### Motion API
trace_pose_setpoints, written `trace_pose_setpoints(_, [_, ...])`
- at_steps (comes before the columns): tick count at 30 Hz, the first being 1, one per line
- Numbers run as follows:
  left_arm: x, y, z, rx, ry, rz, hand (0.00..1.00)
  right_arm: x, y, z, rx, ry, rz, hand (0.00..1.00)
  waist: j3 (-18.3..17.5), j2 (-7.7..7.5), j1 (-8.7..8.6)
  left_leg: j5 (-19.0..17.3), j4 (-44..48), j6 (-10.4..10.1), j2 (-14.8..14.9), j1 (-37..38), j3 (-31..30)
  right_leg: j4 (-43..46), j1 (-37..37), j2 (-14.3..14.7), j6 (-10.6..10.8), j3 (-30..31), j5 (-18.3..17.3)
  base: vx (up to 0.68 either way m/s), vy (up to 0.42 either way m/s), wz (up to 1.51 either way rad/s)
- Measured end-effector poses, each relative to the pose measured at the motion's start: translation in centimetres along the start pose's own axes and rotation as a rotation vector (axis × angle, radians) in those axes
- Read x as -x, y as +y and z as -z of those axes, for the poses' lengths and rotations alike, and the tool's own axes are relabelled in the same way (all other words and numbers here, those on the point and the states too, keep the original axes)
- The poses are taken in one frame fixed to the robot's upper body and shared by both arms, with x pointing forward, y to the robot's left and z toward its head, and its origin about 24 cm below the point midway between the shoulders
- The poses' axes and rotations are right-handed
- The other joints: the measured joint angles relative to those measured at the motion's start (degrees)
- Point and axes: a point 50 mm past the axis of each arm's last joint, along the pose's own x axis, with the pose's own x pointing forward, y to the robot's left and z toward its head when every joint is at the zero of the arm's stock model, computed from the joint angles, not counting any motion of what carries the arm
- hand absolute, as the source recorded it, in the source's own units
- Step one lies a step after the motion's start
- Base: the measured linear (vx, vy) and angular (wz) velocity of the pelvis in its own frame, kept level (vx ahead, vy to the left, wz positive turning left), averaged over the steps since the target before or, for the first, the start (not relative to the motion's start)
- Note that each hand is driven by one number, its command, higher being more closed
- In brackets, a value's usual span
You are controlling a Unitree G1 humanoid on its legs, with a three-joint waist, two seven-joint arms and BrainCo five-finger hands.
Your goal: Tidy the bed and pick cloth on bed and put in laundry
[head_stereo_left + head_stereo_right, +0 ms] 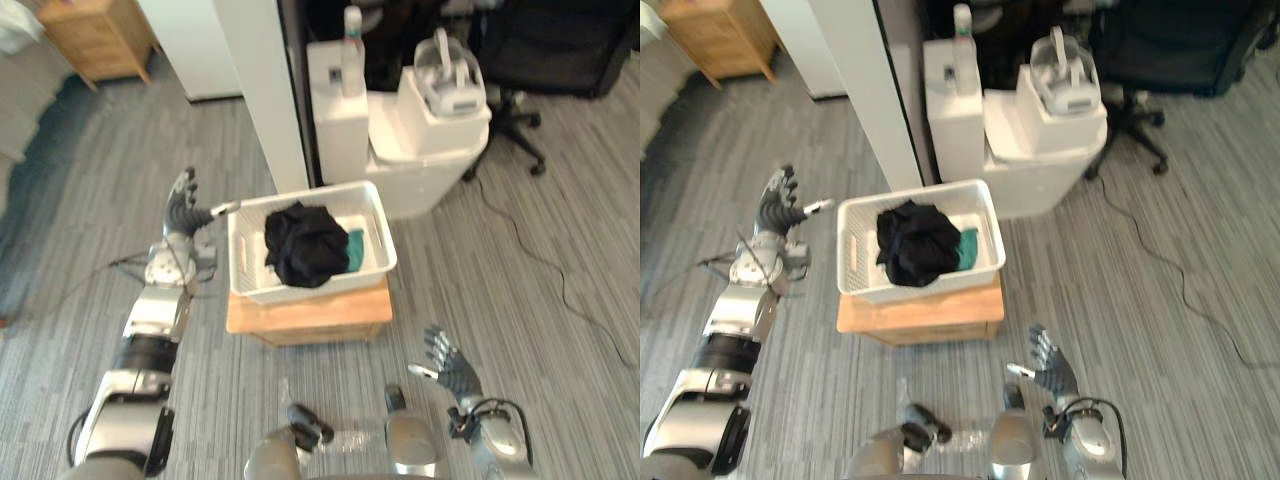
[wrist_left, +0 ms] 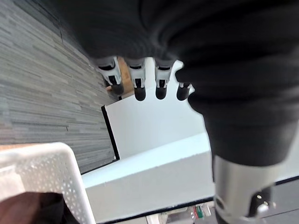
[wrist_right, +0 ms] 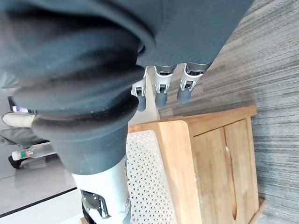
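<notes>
A white laundry basket (image 1: 375, 222) stands on a low wooden cabinet (image 1: 310, 312). Inside it lies a crumpled black cloth (image 1: 305, 243) with a bit of teal cloth (image 1: 356, 250) beside it. My left hand (image 1: 183, 208) hovers just left of the basket's rim, fingers straight and spread, holding nothing. My right hand (image 1: 452, 370) hangs low to the right of the cabinet, also open and empty. In the left wrist view the basket's corner (image 2: 56, 172) shows past the fingertips (image 2: 140, 93). The cabinet's side (image 3: 219, 154) appears in the right wrist view.
White bins (image 1: 400, 130) stand behind the basket against a white pillar (image 1: 265, 90). A black office chair (image 1: 550, 50) sits at the back right, and a cable (image 1: 540, 265) trails over the grey floor. A wooden cabinet (image 1: 95, 35) is at the far left.
</notes>
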Motion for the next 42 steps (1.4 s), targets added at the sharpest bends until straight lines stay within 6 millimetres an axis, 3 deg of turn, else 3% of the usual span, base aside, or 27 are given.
trace_pose_setpoints(3, [1.7,0.2,2.7,0.031,0.068,0.014,0.0,0.0,-0.9,1.9,-0.028,0.095,0.059,0.0,-0.74,-0.18,-0.01,3.4,-5.65,0.42,-2.77,2.29,-2.22,-0.62,1.73,-0.45,-0.64,-1.78,-0.46,0.01,0.015,0.45])
trace_pose_setpoints(6, [4.8,-0.7,7.0,0.082,0.208,0.054,0.0,0.4,-2.2,3.9,-0.071,0.187,0.131,0.0,-1.81,-0.28,2.03,7.03,-12.43,0.22,-5.18,4.96,-4.07,-1.04,3.16,-0.36,-0.84,-3.36,-1.37,-0.02,0.014,0.33])
trace_pose_setpoints(7, [7.2,-1.4,9.6,0.121,0.303,0.075,0.0,0.9,-2.8,4.8,-0.096,0.226,0.164,0.0,-2.21,-0.8,2.81,7.87,-13.98,0.03,-5.79,5.97,-5.75,-0.68,4.19,-0.42,-0.94,-4.75,-2.51,-0.02,-0.002,0.45])
trace_pose_setpoints(9, [9.1,-1.5,11.6,0.148,0.382,0.072,0.0,1.0,-3.0,5.3,-0.11,0.247,0.18,0.0,-2.84,-1.1,3.09,7.91,-14.09,0.01,-5.86,6.11,-6.65,-0.64,4.79,-0.47,-1.06,-5.51,-2.87,0.0,-0.008,0.31])
trace_pose_setpoints(12, [15.0,-1.9,17.5,0.228,0.657,0.037,0.0,1.5,-3.8,6.2,-0.174,0.267,0.241,0.0,-4.93,-1.29,5.44,7.91,-14.29,0.01,-6.12,6.14,-8.15,-0.59,5.6,-0.62,-0.98,-6.64,-3.64,0.03,0.001,0.2])
trace_pose_setpoints(13, [16.1,-2.0,18.4,0.247,0.705,0.021,0.0,1.5,-3.9,6.4,-0.184,0.268,0.252,0.0,-5.23,-1.32,5.69,7.91,-14.3,0.01,-6.14,6.16,-8.26,-0.55,5.64,-0.64,-0.91,-6.67,-3.74,0.02,0.007,0.19])
trace_pose_setpoints(15, [20.1,-1.8,21.2,0.273,0.867,-0.042,0.0,1.2,-3.9,6.3,-0.196,0.253,0.263,0.0,-5.61,-1.29,6.56,7.93,-14.31,-0.02,-6.15,6.3,-8.7,-0.6,5.97,-0.62,-0.91,-6.94,-3.79,0.01,0.012,0.06])
trace_pose_setpoints(18, [23.1,-1.3,22.9,0.299,0.967,-0.126,0.0,0.7,-3.6,6.0,-0.223,0.23,0.283,0.0,-5.71,-1.3,7.14,7.92,-14.33,-0.06,-6.32,6.75,-9.99,-0.97,7.17,-0.69,-0.9,-7.83,-3.82,-0.01,0.012,0.14])
trace_pose_setpoints(21, [23.7,-1.1,23.1,0.31,0.965,-0.158,0.0,0.3,-3.7,5.7,-0.213,0.217,0.317,0.0,-5.68,-1.17,7.77,7.69,-14.34,-0.36,-6.42,6.79,-10.5,-1.01,7.48,-0.78,-0.84,-8.25,-3.86,-0.01,0.015,0.11])
trace_pose_setpoints(22, [22.6,-2.2,23.0,0.357,0.923,-0.165,0.0,-0.4,-3.3,5.5,-0.244,0.233,0.368,0.0,-6.89,-1.49,7.44,6.44,-14.38,-0.26,-7.51,7.32,-10.43,-2.95,8.8,-1.55,-1.27,-8.45,-4.23,0.0,0.0,0.0])
trace_pose_setpoints(28, [22.8,-2.5,23.1,0.363,0.928,-0.165,0.0,-0.4,-3.3,5.5,-0.244,0.235,0.365,0.0,-6.72,-1.73,7.54,6.55,-14.37,-0.1,-7.61,7.29,-10.72,-2.93,8.87,-1.59,-1.27,-8.67,-4.23,0.0,0.0,0.02])
trace_pose_setpoints(32, [23.0,-4.5,23.0,0.42,0.932,-0.169,0.0,-0.3,-2.3,5.9,-0.229,0.243,0.323,0.0,-6.29,-2.35,7.6,6.78,-14.35,0.19,-8.55,5.53,-14.56,-2.77,8.83,-2.22,-0.7,-11.83,-4.59,0.0,0.002,0.39])
trace_pose_setpoints(35, [22.2,-6.1,22.2,0.415,0.889,-0.133,0.0,0.0,-0.6,5.9,-0.176,0.209,0.216,0.0,-6.15,-2.56,7.87,7.38,-14.34,1.34,-10.53,1.09,-20.01,-0.61,8.82,-4.09,1.47,-20.59,-6.03,0.02,0.026,1.38])
trace_pose_setpoints(36, [21.3,-6.4,21.4,0.412,0.838,-0.115,0.0,0.2,0.0,5.8,-0.167,0.187,0.18,0.0,-6.3,-2.83,7.86,5.92,-14.01,3.27,-10.86,-0.75,-17.74,-0.91,9.78,-5.04,1.95,-26.48,-5.74,0.03,0.08,2.3])
trace_pose_setpoints(37, [19.8,-7.1,20.3,0.417,0.776,-0.08,0.0,0.2,0.6,5.3,-0.161,0.152,0.151,0.0,-5.88,-3.9,7.54,2.52,-8.9,6.91,-9.68,-2.77,-7.93,-0.96,10.79,-7.01,2.41,-33.92,-5.49,0.05,0.093,2.58])
trace_pose_setpoints(38, [19.1,-7.7,19.8,0.42,0.749,-0.058,0.0,0.2,0.8,4.9,-0.154,0.131,0.135,0.0,-4.81,-3.75,7.44,1.22,-2.79,8.73,-7.27,-3.84,-1.28,-0.07,11.97,-6.74,2.46,-37.72,-5.47,0.1,0.135,3.14])
trace_pose_setpoints(39, [18.4,-8.7,19.0,0.433,0.714,-0.038,0.0,0.0,0.8,4.2,-0.131,0.101,0.108,0.0,-2.87,-2.36,6.88,-1.51,3.04,8.76,-4.79,-4.21,6.02,3.63,14.96,-6.45,2.43,-45.38,-5.48,0.08,0.161,3.22])
trace_pose_setpoints(40, [18.4,-8.6,18.7,0.43,0.702,-0.049,0.0,0.1,0.6,4.2,-0.119,0.1,0.095,0.0,-2.78,-1.19,6.28,-4.24,3.17,9.77,-4.7,-2.81,8.02,8.72,17.13,-6.75,2.58,-50.72,-5.75,0.06,0.141,3.0])
trace_pose_setpoints(41, [18.7,-8.4,18.7,0.424,0.706,-0.056,0.0,-0.1,0.8,3.9,-0.113,0.091,0.078,0.0,-2.71,-1.72,6.66,-5.11,2.01,8.68,-5.64,-1.97,6.17,11.08,18.2,-7.01,2.33,-51.62,-6.45,0.08,0.144,2.33])
trace_pose_setpoints(42, [19.2,-7.3,19.1,0.377,0.729,-0.073,0.0,-0.5,1.3,3.2,-0.113,0.057,0.053,0.0,-2.89,-4.04,7.71,-4.92,0.33,8.03,-8.87,-1.26,2.2,15.56,19.47,-9.47,2.29,-52.29,-7.04,0.12,0.093,1.89])
